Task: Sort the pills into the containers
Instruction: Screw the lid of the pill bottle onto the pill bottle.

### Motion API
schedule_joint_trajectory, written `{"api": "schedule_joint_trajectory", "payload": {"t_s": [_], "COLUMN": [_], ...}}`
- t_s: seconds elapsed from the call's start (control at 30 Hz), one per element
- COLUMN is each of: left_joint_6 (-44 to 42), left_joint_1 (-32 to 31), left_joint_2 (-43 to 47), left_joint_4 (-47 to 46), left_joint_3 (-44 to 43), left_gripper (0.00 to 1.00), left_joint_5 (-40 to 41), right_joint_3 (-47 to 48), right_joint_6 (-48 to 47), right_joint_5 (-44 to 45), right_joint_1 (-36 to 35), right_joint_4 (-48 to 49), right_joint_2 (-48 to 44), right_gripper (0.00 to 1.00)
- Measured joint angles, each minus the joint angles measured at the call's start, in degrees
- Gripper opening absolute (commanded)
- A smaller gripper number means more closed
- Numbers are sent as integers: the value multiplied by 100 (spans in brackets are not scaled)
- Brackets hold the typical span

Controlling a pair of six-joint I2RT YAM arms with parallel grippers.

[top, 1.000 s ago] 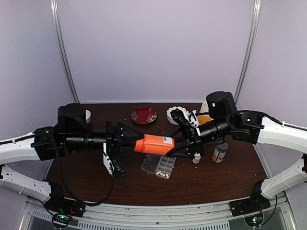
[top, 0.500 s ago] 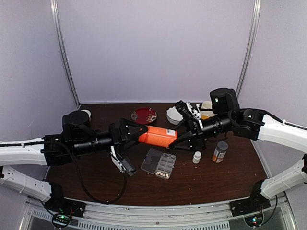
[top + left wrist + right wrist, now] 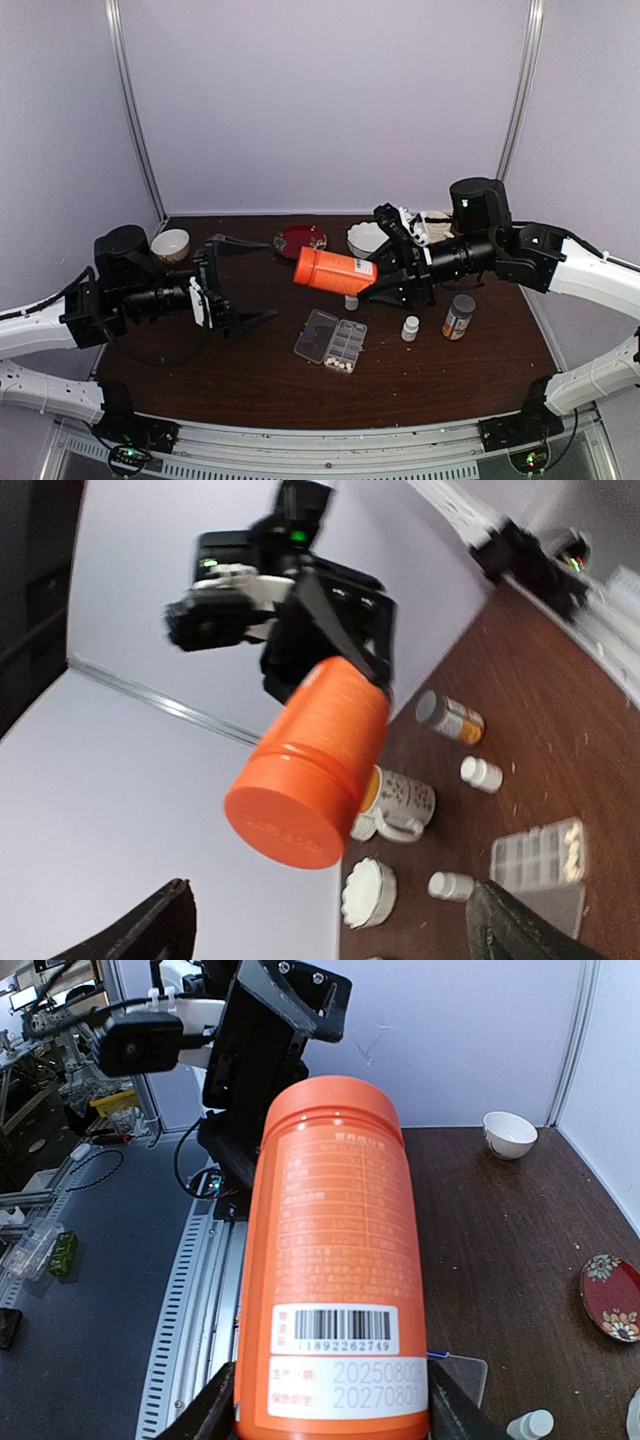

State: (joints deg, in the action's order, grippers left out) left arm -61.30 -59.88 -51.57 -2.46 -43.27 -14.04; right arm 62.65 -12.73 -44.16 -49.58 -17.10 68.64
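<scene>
My right gripper (image 3: pixel 392 272) is shut on a large orange capped bottle (image 3: pixel 335 270) and holds it tilted in the air above the table, cap toward the left arm. In the right wrist view the bottle (image 3: pixel 335 1280) sits between my fingers (image 3: pixel 205 1415). My left gripper (image 3: pixel 250 283) is open wide and empty, well left of the cap, which faces it in the left wrist view (image 3: pixel 310 770). The clear pill box (image 3: pixel 332 342) lies open below, with cream pills (image 3: pixel 341 364) in its near cells. The box (image 3: pixel 545 855) and pills (image 3: pixel 572 840) also show in the left wrist view.
A red plate (image 3: pixel 300 241), a white fluted bowl (image 3: pixel 366 238) and a mug (image 3: pixel 435 222) stand at the back. A small bowl (image 3: pixel 170 243) is at the back left. One small white bottle (image 3: pixel 410 327) (image 3: pixel 351 301) and a grey-capped amber bottle (image 3: pixel 459 316) stand right of the box, another small white bottle just behind it.
My left gripper has let go of the orange bottle's cap end, opened wide and drawn back to the left. My right gripper has kept the bottle and raised it slightly.
</scene>
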Motion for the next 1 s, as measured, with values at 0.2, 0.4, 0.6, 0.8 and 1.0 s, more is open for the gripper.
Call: {"api": "schedule_joint_trajectory", "payload": {"t_s": [0.2, 0.4, 0.6, 0.8, 1.0], "left_joint_6": [4509, 6205, 6662, 6675, 6282], "left_joint_1": [601, 1036, 1838, 2424, 2465], "left_joint_2": [229, 87, -496, -1298, -2065], "left_joint_4": [-1119, -319, 411, 542, 717], "left_joint_3": [531, -87, -1014, -1281, -1812], "left_gripper": [98, 97, 98, 98, 98], "left_joint_5": [640, 1078, -221, -1792, -2402], "right_joint_3": [-90, -140, -140, -105, 450], "right_joint_6": [-35, 11, 116, 245, -33], "right_joint_5": [629, 1056, 1174, 1082, 922], "right_joint_1": [0, 11, 92, 413, 586], "right_joint_4": [345, 649, 831, 929, 599], "right_joint_2": [-68, -103, 9, 205, 645], "right_gripper": [0, 0, 0, 0, 0]}}
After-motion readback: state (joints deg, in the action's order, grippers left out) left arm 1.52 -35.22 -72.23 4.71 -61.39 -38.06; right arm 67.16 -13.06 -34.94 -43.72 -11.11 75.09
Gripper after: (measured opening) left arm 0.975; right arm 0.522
